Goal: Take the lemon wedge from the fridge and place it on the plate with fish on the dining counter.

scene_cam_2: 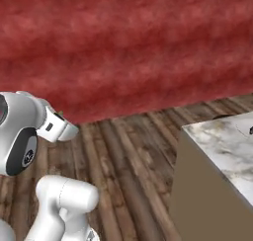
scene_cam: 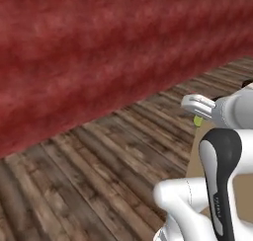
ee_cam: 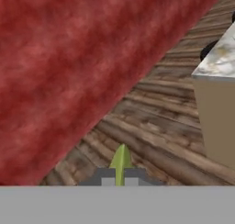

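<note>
A tiny yellow-green lemon wedge [ee_cam: 121,162] stands pinched between my gripper's fingertips [ee_cam: 106,178] in the hand view. From the left base view the gripper [scene_cam: 196,111] hangs in the air above the wooden floor, shut on the lemon wedge [scene_cam: 198,120], which peeks out just below the fingers. In the right base view the hand [scene_cam_2: 57,125] points right, toward the dining counter [scene_cam_2: 227,141], whose marbled corner lies at the right edge. The dining counter [ee_cam: 218,62] sits ahead at the right of the hand view. The fridge and the plate with fish are out of view.
A dark red wall [scene_cam: 99,52] spans the background in all views. Brown plank floor [scene_cam_2: 128,151] stretches between the wall and the counter's tan cabinet side [scene_cam_2: 202,200]. A dark stool seat shows beyond the counter corner.
</note>
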